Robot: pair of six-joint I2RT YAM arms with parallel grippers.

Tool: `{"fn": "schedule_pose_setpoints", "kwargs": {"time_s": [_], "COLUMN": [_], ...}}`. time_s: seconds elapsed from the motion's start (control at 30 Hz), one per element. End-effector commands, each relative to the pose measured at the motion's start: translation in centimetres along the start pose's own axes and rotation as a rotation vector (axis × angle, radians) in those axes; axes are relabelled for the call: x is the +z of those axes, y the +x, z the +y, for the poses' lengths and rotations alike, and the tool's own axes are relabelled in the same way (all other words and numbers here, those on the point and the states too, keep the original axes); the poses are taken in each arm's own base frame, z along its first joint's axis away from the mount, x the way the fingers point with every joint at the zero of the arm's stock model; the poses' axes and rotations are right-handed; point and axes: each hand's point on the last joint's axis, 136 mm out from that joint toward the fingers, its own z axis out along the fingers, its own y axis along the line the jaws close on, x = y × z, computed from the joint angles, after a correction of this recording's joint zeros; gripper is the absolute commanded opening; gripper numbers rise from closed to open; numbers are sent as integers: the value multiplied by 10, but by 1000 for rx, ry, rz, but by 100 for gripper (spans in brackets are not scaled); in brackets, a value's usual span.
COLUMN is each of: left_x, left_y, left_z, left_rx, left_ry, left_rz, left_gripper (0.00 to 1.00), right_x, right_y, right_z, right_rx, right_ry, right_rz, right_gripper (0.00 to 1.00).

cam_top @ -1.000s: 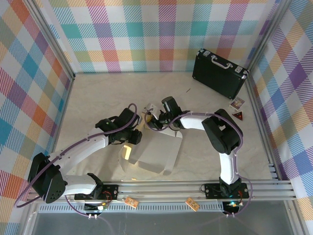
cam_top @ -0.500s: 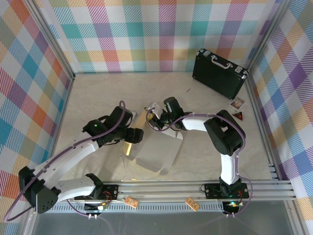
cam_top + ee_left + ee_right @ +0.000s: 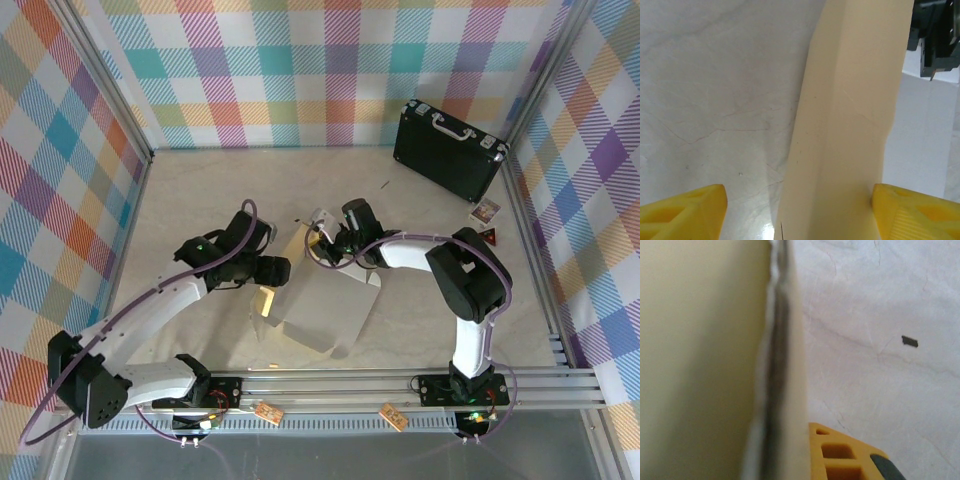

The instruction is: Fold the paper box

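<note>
Paper box (image 3: 325, 305): lies mid-table, between the two arms. It is mostly flat with the white side up, and one tan flap (image 3: 290, 245) is raised along its left edge.

Left gripper (image 3: 275, 270): at the raised flap. In the left wrist view its yellow fingers (image 3: 682, 210) stand wide apart with the flap upright between them. The flap meets the right-hand finger and is clear of the other. Nothing is gripped.

Right gripper (image 3: 322, 243): at the far corner of the box. The jaws are closed thin on a cardboard edge. In the right wrist view that edge runs down just beside one yellow finger (image 3: 845, 455).

Table (image 3: 200, 190): pale surface. A black briefcase (image 3: 448, 148) stands at the far right corner, well apart from the box.
</note>
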Motion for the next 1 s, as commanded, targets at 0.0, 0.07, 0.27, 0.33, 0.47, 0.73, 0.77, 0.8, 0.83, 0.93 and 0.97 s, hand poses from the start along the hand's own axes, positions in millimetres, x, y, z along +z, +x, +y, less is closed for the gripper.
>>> {"fn": "schedule_pose_setpoints", "kwargs": {"time_s": [0.0,0.07,0.27,0.33,0.47,0.73,0.77,0.8,0.83,0.93,0.97], "left_x": [1,8,15,13,9,5,3,0,-4,-18,-23], "left_y": [-9,-7,-5,-7,-10,-14,-15,-19,-24,-33,-35], "left_z": [-6,-8,-18,-24,-32,-31,-27,-20,-13,9,16], "left_rx": [-19,-37,-81,-94,-107,-122,-126,-139,-155,-205,-218], "left_ry": [35,47,122,161,208,213,195,167,142,82,64], "left_rz": [-5,25,55,49,51,43,34,17,-7,-80,-102], "left_gripper": [71,64,57,56,56,56,57,58,60,65,66], "right_x": [-6,-5,-5,-4,-5,0,-1,-2,-4,-11,-14], "right_y": [-13,-11,-16,-15,-17,-13,-11,-9,-6,-2,0], "right_z": [0,-4,-7,-9,-16,-16,-17,-20,-22,-28,-30], "right_rx": [-4,7,48,65,91,111,111,110,113,117,120], "right_ry": [1,19,31,42,88,112,120,136,156,200,210], "right_rz": [-40,-35,-54,-51,-75,-38,-29,-19,-5,16,22], "right_gripper": [0,0,0,0,3,0,0,0,0,0,0]}}
